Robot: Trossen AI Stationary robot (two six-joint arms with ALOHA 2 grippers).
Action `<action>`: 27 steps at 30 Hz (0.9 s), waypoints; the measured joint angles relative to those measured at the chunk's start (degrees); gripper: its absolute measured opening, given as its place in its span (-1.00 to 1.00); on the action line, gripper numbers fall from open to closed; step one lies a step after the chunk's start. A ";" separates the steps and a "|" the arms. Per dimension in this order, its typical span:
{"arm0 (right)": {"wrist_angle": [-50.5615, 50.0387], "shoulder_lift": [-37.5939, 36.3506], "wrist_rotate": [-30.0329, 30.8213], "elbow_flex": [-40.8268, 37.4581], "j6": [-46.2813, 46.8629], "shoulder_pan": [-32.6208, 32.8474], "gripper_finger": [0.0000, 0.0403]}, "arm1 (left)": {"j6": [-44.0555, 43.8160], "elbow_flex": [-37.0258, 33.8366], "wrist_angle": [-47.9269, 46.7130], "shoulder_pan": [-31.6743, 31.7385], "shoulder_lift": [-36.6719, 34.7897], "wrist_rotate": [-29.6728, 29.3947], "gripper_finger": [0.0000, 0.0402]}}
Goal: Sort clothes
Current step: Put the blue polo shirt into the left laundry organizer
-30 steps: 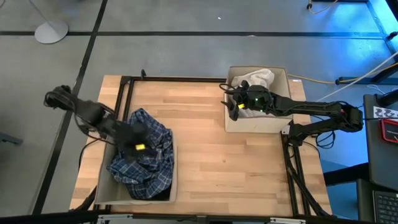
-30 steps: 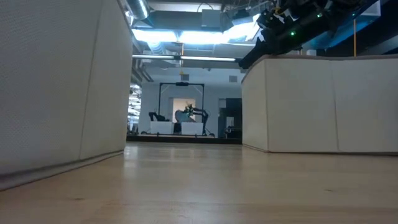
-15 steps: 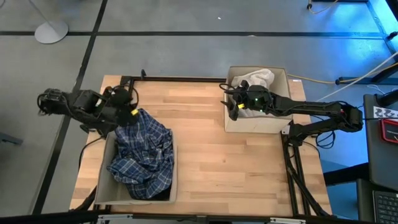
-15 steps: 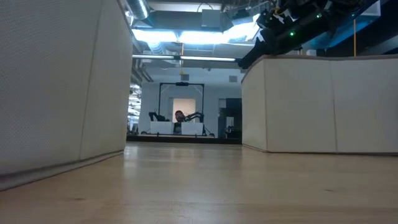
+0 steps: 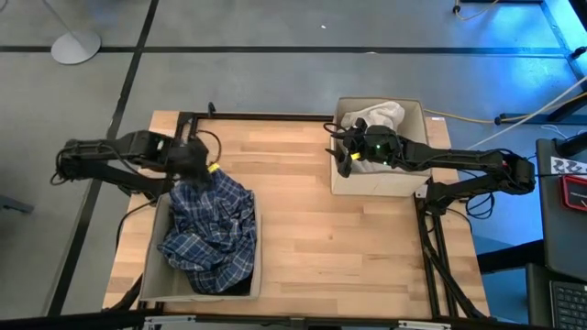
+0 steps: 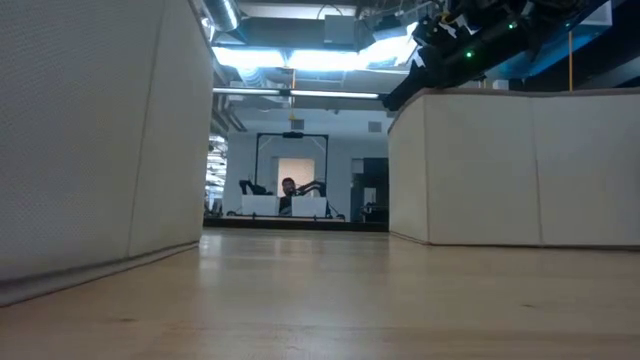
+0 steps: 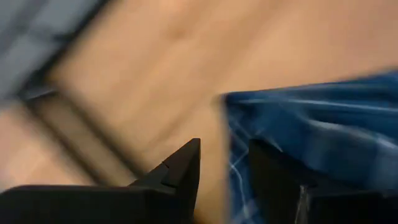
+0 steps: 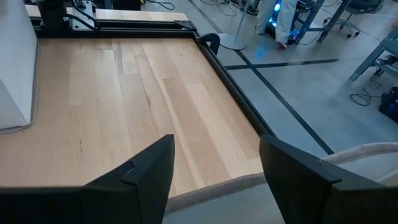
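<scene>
A: From overhead, the blue-and-white plaid shirt is heaped in the left bin, spilling a little over its far rim. The left gripper hangs right at that far edge, above the shirt's top fold. My read: the sorting is nearly done, nothing loose on the table.

B: And the right gripper sits over the right bin, with a white piece bunched at the bin's far end. If anything is left, I'd say it's tucking that plaid overhang inside.

A: Low view now: only the two bin walls, one either side, and a clear run of bare wood between them (plenty of room to cross there). A dark arm shows above the right-hand wall.

B: Left wrist view is smeared, but the left gripper has its fingers apart with nothing between them, plaid cloth just beside one finger.

A: So a tuck would call for a short drop, minding the bin's rim close below.

B: Right wrist view: the right gripper is spread wide and empty, looking past the bin's rim over open tabletop towards the table's black frame edge.
</scene>
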 joint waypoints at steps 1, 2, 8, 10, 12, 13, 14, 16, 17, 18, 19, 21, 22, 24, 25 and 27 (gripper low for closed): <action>0.00 0.00 -0.01 0.00 0.00 0.00 0.18 | 2.57 0.00 3.19 -0.02 -0.22 3.96 -0.36; -0.02 0.00 -0.02 0.00 0.01 0.00 0.18 | 5.09 0.00 6.77 -0.06 -0.50 8.71 -0.36; -0.12 0.00 -0.01 0.00 0.08 0.00 0.18 | 10.06 0.03 26.42 -1.55 -2.21 30.66 -0.36; -0.17 -0.01 -0.02 0.01 0.09 0.00 0.18 | 8.81 0.07 27.30 -3.53 -2.24 31.91 -0.36; -0.22 -0.02 -0.02 0.02 0.09 0.00 0.18 | 6.25 0.01 25.81 -6.18 -1.45 31.80 -0.36; -0.22 -0.02 -0.02 0.02 0.10 0.00 0.18 | 4.63 -0.30 25.39 -7.59 -1.04 31.45 -0.36; -0.23 -0.02 -0.02 0.02 0.11 0.00 0.18 | 2.59 -0.97 25.32 -9.20 -0.58 30.93 -0.36; -0.24 -0.02 -0.02 0.02 0.11 0.00 0.18 | -2.03 -3.06 25.84 -12.62 0.38 29.94 -0.36; -0.24 -0.02 -0.02 0.02 0.11 0.00 0.18 | -4.03 -4.22 26.61 -14.31 0.92 29.50 -0.36; -0.25 -0.02 -0.02 0.02 0.11 0.00 0.18 | -6.08 -5.36 27.44 -16.15 1.60 29.15 -0.36; -0.26 -0.02 -0.02 0.02 0.11 0.00 0.18 | -7.89 -6.47 28.29 -17.89 2.35 28.14 -0.36; -0.50 -0.04 0.00 0.04 0.22 0.00 0.18 | -12.20 -8.67 30.00 -21.78 4.02 24.75 -0.36; -0.93 -0.04 0.01 0.09 0.28 0.00 0.18 | -14.34 -9.56 30.54 -23.91 5.09 23.06 -0.36; -1.47 -0.11 -0.01 0.13 0.40 0.00 0.18 | -17.80 -11.31 32.82 -28.68 7.58 20.20 -0.36; -1.57 -0.13 0.01 0.13 0.48 0.00 0.18 | -19.45 -12.09 34.17 -30.81 8.94 18.87 -0.36; -1.36 -0.10 0.01 0.13 0.56 0.00 0.18 | -22.09 -13.10 35.61 -34.20 11.64 16.09 -0.36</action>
